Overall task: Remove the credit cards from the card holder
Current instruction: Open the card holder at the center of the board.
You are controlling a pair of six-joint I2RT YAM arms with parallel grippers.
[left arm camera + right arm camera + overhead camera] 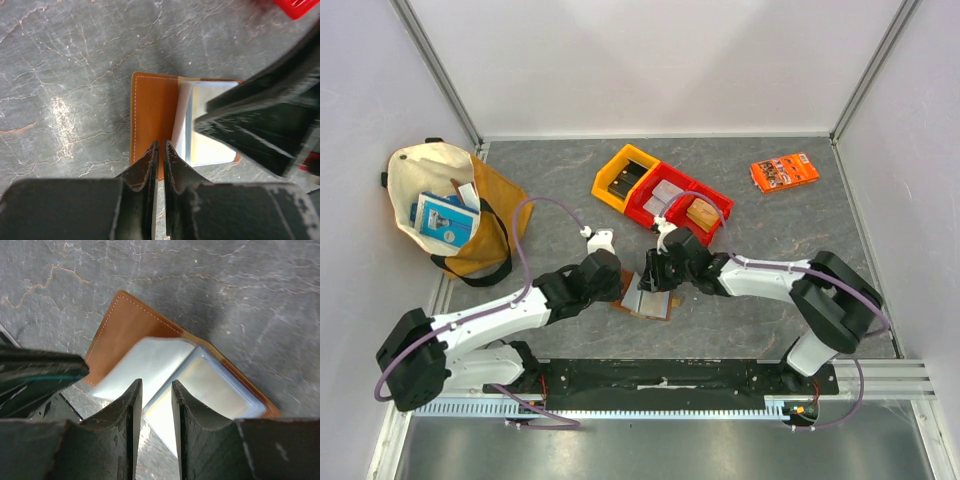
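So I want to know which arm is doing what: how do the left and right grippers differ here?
The left gripper has its jaws almost closed; the right gripper has them apart. The left gripper's tips hover above the brown flap of the card holder; the right gripper sits over the pale cards. Both point down at the open card holder.

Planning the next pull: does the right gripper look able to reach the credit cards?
Probably yes: the card holder lies open, credit cards exposed below the right gripper, and the left gripper sits off them.
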